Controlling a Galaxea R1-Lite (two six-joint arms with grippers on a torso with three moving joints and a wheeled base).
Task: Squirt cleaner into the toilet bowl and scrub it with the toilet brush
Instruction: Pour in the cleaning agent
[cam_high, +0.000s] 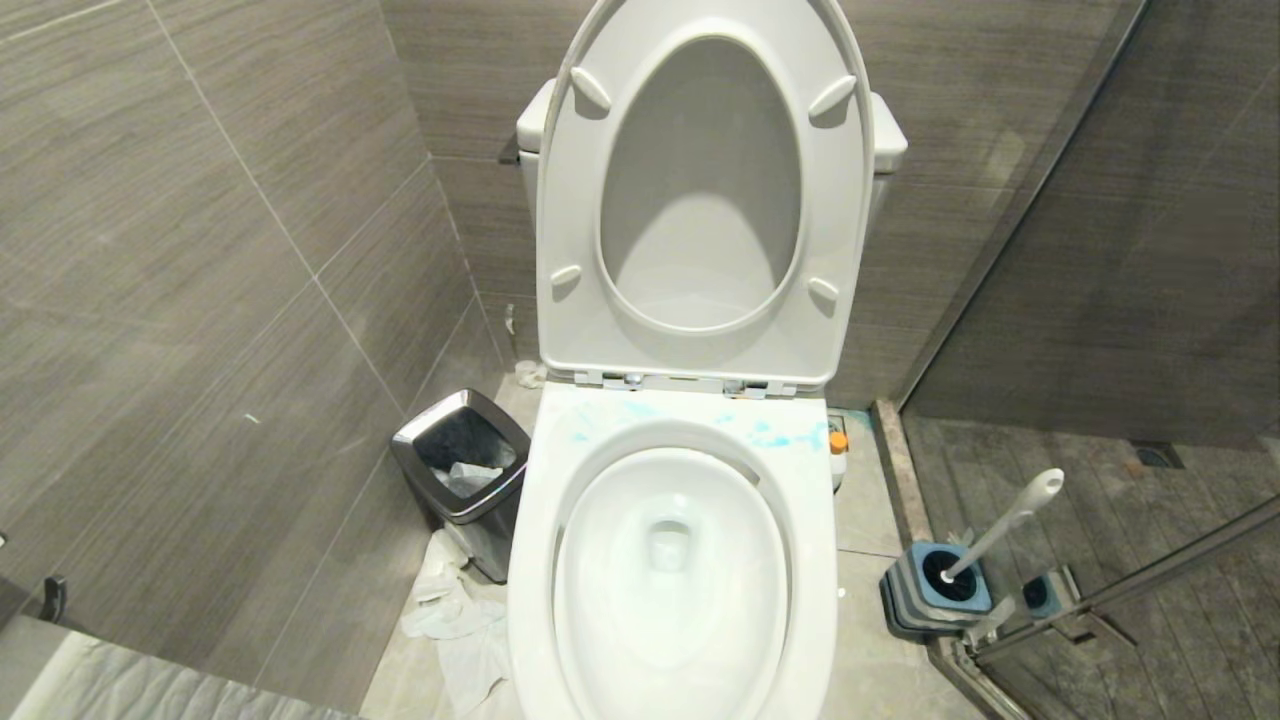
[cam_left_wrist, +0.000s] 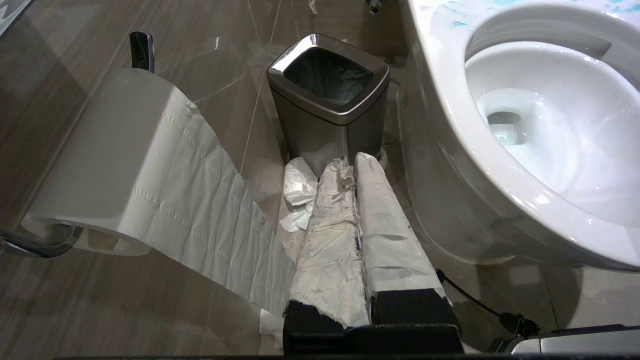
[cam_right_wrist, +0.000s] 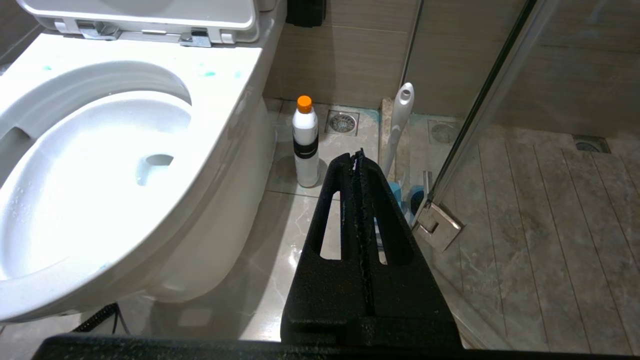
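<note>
I hold both arms parked low: the left claw (cam_left_wrist: 356, 165) is closed and empty beside the bin (cam_left_wrist: 327, 97), the right claw (cam_right_wrist: 357, 160) closed and empty. My first move should be the white bottle (cam_right_wrist: 305, 145) on the floor right of the toilet bowl (cam_high: 820, 560), gripped upright. Turquoise cleaner (cam_high: 775, 435) already smears the back rim. The toilet brush (cam_high: 1005, 525) leans in its holder (cam_high: 935, 600), white handle up.

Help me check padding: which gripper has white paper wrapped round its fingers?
The left gripper, pointing toward the square steel bin; the right gripper, beside the white toilet bowl, has bare black fingers.
</note>
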